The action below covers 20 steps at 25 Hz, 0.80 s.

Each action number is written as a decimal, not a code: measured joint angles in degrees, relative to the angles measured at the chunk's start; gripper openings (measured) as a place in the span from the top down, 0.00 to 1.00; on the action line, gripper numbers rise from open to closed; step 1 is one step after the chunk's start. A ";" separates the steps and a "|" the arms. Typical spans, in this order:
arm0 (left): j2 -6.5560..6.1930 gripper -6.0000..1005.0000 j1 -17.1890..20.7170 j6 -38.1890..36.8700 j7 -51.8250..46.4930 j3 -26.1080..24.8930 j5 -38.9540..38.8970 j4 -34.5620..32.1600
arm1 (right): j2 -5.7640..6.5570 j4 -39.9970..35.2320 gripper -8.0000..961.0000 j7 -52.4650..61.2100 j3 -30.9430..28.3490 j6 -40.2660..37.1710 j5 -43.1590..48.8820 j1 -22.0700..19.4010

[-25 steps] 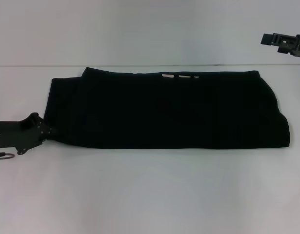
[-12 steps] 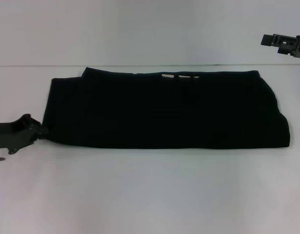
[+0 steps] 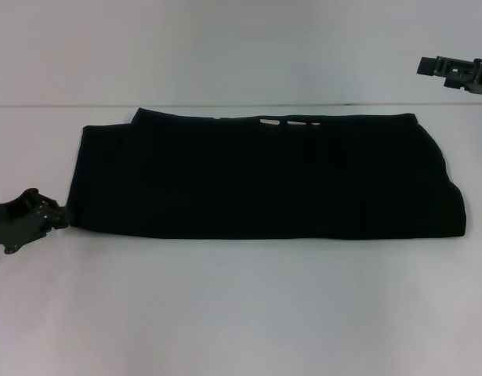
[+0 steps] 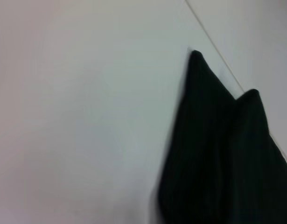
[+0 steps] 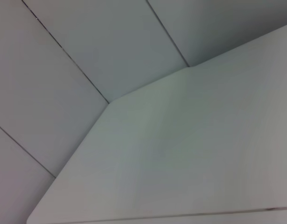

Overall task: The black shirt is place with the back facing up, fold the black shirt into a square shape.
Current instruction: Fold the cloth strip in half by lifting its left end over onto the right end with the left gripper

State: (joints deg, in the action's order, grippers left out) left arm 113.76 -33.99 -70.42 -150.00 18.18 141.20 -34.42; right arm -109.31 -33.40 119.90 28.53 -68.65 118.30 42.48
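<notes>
The shirt (image 3: pixel 264 176) is lying across the table (image 3: pixel 241 313) as a long folded band. To square it, the left end wants lifting over onto the right, edges aligned. The left gripper (image 3: pixel 56 215) is sitting at the shirt's near-left corner; whether its fingers are apart or pinching cloth I cannot tell. The right gripper (image 3: pixel 456 72) is hanging far right, well apart from the shirt, its state unclear.

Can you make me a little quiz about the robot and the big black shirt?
1. True or false: the black shirt lies flat on the white table, folded into a long band.
2. Which pincer is down at the shirt's near corner? A) the left pincer B) the right pincer
3. Fill in: the right pincer is up in the air, far from the ____.

Key
1. True.
2. A. It sits low at the shirt's left end; whether it touches the cloth cannot be told.
3. Shirt.
</notes>
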 joint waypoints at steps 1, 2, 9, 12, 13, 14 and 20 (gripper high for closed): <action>-0.03 0.91 -0.02 -0.42 0.22 -0.07 -0.10 -0.15 | 0.00 0.00 0.09 0.00 0.04 -0.01 0.00 0.00; -0.04 0.91 -0.02 -0.98 0.36 -0.38 -0.32 -0.38 | 0.00 0.00 0.09 0.00 0.07 -0.02 0.00 -0.02; -0.12 0.80 0.65 -4.36 1.17 -2.69 -0.58 -0.96 | 0.06 0.00 0.09 0.11 0.12 -0.14 0.00 -0.32; 0.00 0.70 0.70 -4.40 1.32 -2.41 -0.49 -0.64 | 0.07 0.00 0.09 0.12 0.02 -0.39 0.00 -0.33; 0.06 0.65 0.70 -4.40 1.40 -2.30 -0.48 -0.48 | 0.08 0.00 0.09 0.13 -0.02 -0.42 0.00 -0.33; 0.10 0.61 0.64 -4.40 1.48 -2.11 -0.47 -0.27 | 0.08 0.00 0.09 0.14 -0.02 -0.44 0.00 -0.33; 0.28 0.26 -0.35 -3.53 1.54 -1.42 -0.38 1.47 | 0.08 0.00 0.09 0.24 -0.06 -0.45 0.00 -0.09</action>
State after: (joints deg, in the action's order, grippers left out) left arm 114.04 -34.34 -73.95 -148.47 16.76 140.83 -32.95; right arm -109.23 -33.40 120.14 28.48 -69.11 118.30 42.39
